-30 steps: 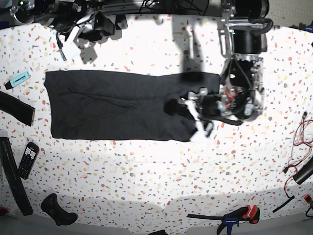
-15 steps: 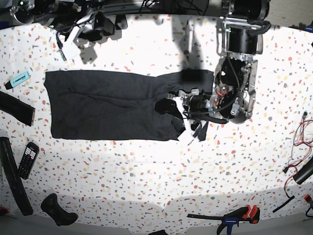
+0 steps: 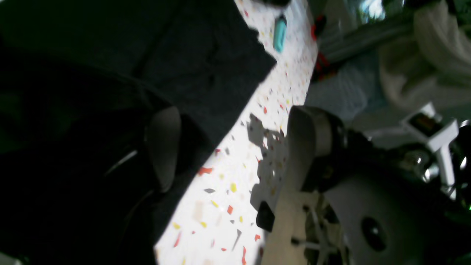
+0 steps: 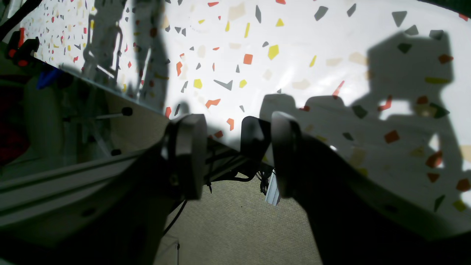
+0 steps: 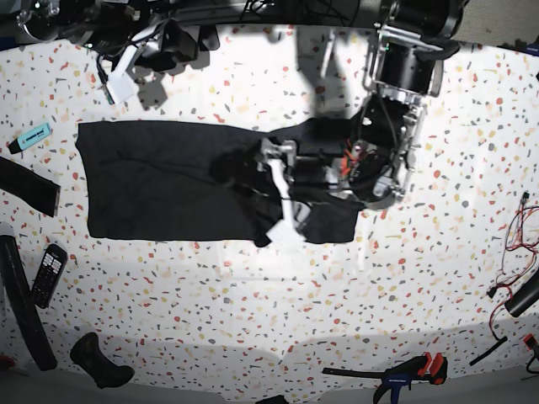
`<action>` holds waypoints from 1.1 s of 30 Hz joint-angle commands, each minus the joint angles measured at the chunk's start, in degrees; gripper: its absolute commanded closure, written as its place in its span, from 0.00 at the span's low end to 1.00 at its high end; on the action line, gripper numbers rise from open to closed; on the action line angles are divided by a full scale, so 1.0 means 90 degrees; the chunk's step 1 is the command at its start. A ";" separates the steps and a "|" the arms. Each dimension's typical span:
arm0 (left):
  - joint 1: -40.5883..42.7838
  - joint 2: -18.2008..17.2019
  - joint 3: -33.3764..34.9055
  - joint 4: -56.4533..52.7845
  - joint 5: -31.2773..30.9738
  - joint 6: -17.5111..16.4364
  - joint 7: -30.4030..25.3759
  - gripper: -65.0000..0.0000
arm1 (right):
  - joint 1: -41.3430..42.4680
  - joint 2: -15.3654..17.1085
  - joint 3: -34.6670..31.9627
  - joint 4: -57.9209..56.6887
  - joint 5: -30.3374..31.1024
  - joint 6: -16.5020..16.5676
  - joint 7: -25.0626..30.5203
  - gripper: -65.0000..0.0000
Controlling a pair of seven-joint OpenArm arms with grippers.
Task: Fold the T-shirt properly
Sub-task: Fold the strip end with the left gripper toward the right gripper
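Releasing a fold: left tool (image 5: pixel 282 195) spread wide over the T-shirt (image 5: pixel 160 181), holding nothing; next, withdraw and regrasp the cloth edge beneath it.

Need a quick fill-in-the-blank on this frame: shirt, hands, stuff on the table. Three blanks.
1. The left hand hangs over the ____ T-shirt.
2. In the right wrist view, the right hand holds ____.
3. The highlighter beyond the T-shirt's far end is ____ in colour.

Missing words: black; nothing; turquoise
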 commanded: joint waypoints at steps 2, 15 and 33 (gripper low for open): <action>-0.0138 0.0036 0.0272 0.0124 -0.0172 -0.0029 -0.0087 0.34 | -0.0019 0.0056 0.0036 0.0119 0.0126 0.0033 0.0100 0.57; -0.0559 -0.0092 0.0631 0.0126 -0.0117 -0.0281 0.0063 0.34 | -0.0017 0.0056 0.0036 0.0119 0.0126 0.0033 0.0121 0.57; -0.0080 -0.0423 -0.0185 0.0129 0.2300 -0.0281 -0.2501 0.34 | 0.0216 0.0056 0.0036 0.0119 0.0129 0.0033 0.0141 0.57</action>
